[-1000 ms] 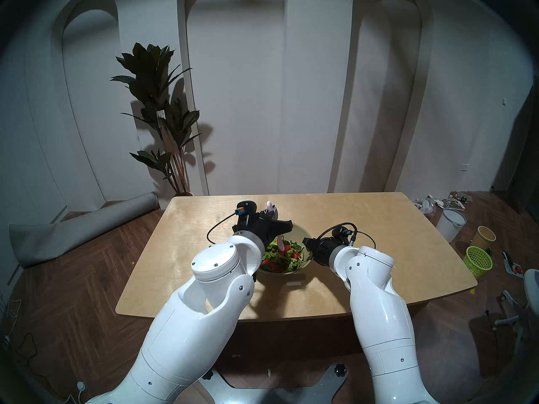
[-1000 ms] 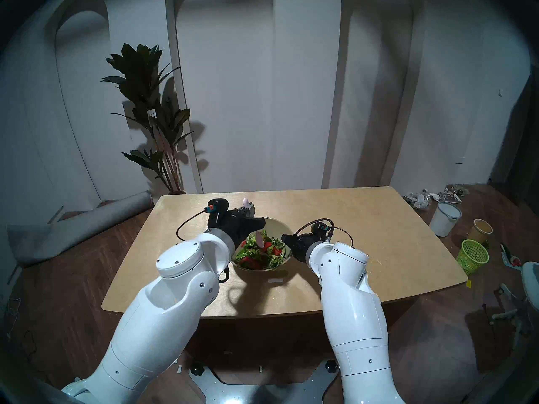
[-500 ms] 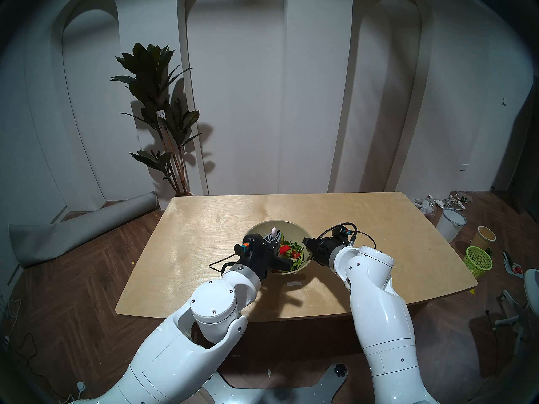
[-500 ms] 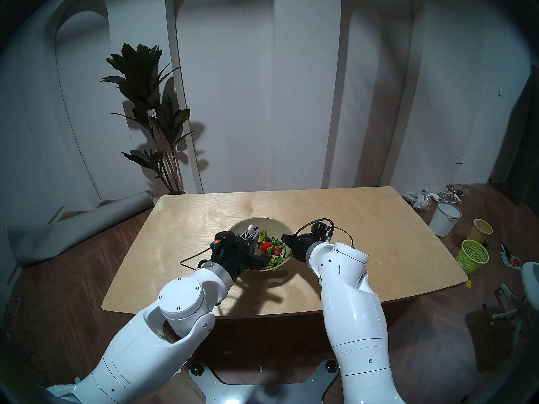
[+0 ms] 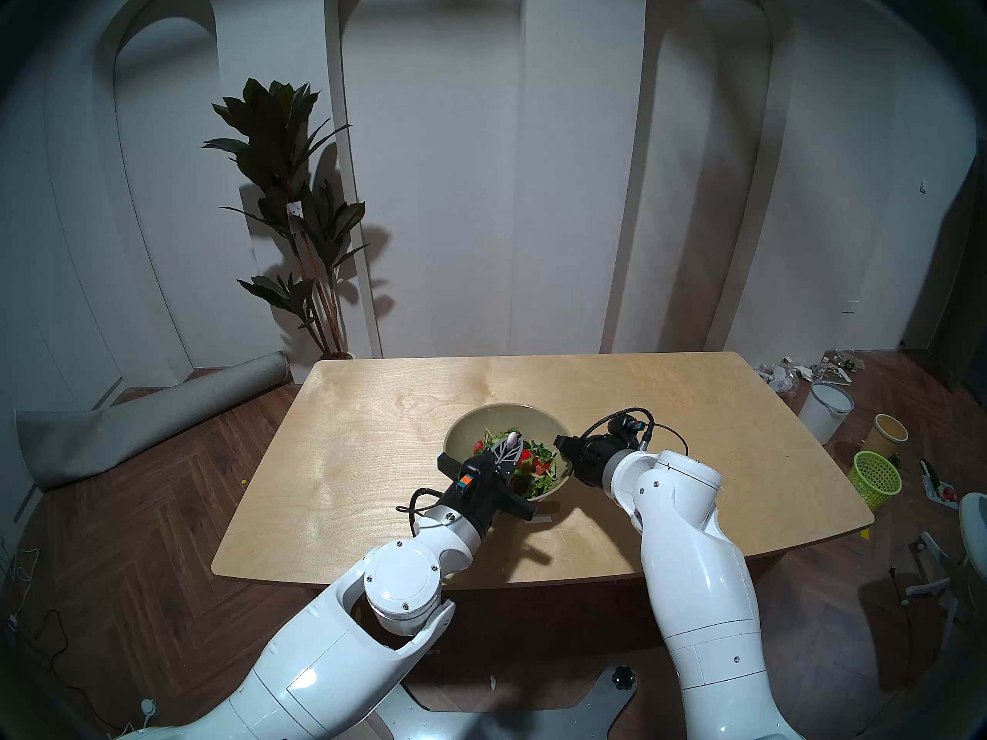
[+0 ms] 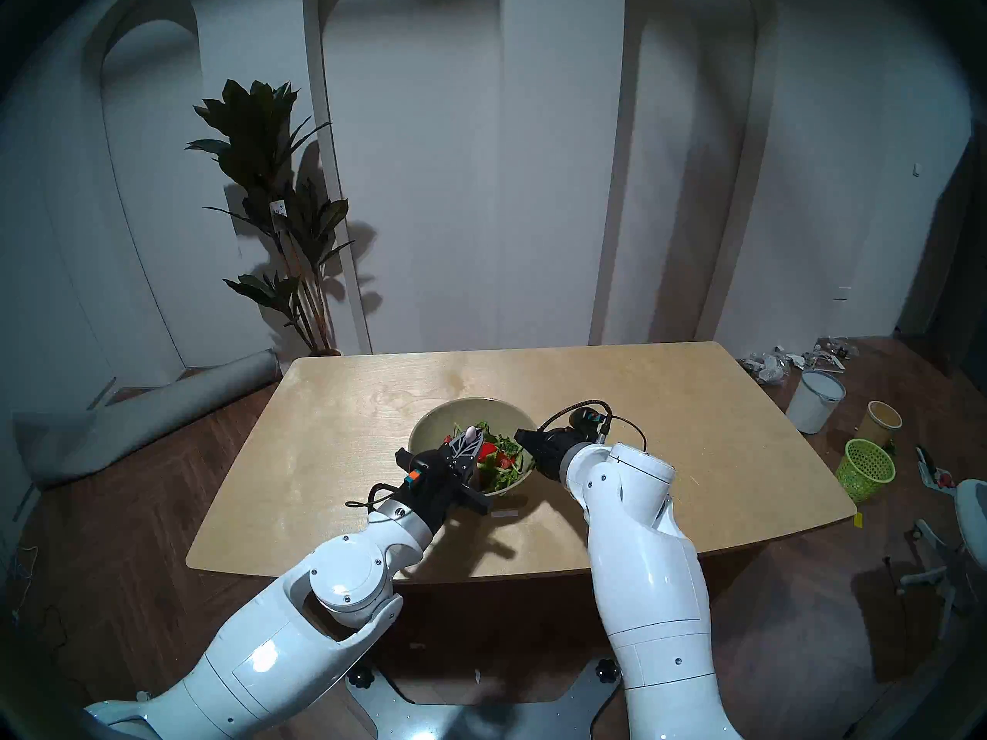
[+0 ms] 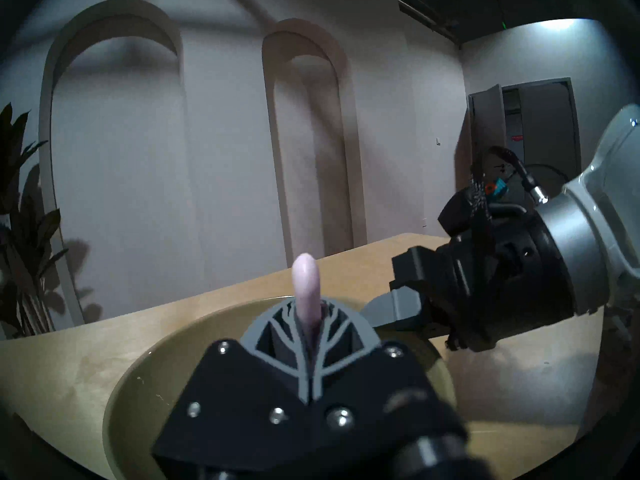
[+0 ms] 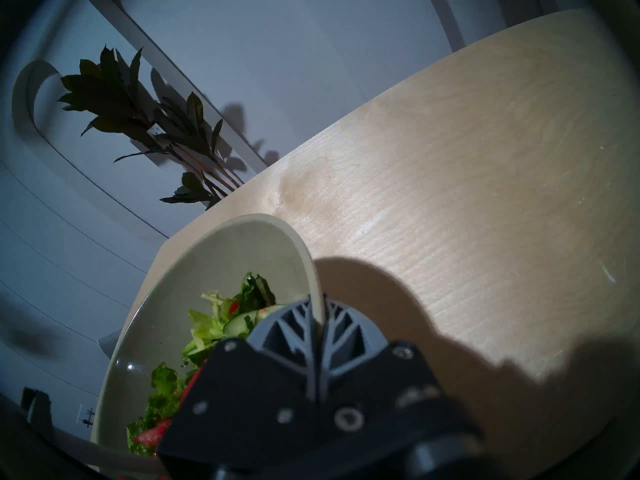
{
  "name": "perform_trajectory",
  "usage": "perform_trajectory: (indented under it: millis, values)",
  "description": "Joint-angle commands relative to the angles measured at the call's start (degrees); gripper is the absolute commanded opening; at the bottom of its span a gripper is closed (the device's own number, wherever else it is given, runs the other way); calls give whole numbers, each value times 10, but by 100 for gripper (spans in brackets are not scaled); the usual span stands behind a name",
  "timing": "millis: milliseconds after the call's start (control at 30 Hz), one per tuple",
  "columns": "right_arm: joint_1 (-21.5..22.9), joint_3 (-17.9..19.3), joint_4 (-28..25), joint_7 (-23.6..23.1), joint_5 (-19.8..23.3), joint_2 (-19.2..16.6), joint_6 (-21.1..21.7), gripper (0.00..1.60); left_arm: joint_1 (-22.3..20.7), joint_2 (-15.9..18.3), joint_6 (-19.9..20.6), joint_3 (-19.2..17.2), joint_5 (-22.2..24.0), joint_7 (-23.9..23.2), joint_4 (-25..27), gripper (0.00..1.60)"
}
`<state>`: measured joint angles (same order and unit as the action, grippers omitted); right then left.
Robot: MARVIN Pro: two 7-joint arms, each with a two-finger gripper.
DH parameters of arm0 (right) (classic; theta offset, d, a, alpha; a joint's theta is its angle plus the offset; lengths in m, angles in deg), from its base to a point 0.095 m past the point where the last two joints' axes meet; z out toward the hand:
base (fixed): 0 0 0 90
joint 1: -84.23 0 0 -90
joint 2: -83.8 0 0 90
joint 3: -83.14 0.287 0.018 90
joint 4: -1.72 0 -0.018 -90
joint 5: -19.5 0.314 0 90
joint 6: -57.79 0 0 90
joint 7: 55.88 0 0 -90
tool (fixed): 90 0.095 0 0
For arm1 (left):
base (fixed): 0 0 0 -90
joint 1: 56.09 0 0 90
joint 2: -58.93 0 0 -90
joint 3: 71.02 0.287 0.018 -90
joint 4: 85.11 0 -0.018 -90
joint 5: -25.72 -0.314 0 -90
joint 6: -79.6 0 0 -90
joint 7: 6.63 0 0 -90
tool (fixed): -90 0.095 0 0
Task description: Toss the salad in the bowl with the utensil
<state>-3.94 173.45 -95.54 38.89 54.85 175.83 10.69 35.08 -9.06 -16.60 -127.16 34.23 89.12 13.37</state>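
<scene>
1. Lower than a second ago, the left gripper (image 5: 506,452) now sits over the near-left rim of the bowl (image 5: 470,429), rolled so the pink spoon's (image 7: 305,292) handle end sticks up.
2. Its jaws are clenched on the spoon; the head is hidden, probably down among the salad (image 5: 537,464).
3. Beside the bowl's right rim, the right gripper (image 8: 317,321) has not moved and pinches that rim, steadying it.
4. Judged from this, a fresh tossing stroke is under way.
</scene>
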Motion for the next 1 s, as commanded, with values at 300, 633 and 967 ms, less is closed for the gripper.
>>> perform_trajectory:
  millis: [300, 633, 967]
  values:
    - [4, 0, -13, -1, 1, 0, 0, 0, -11, -2, -69, -33, 13, 8, 28, 0]
    - [5, 0, -12, -1, 1, 0, -1, 0, 2, -14, -27, -53, 152, -26, 104, 0]
    - [5, 0, -13, -1, 1, 0, 0, 0, -4, -7, 86, -58, 304, -57, 138, 0]
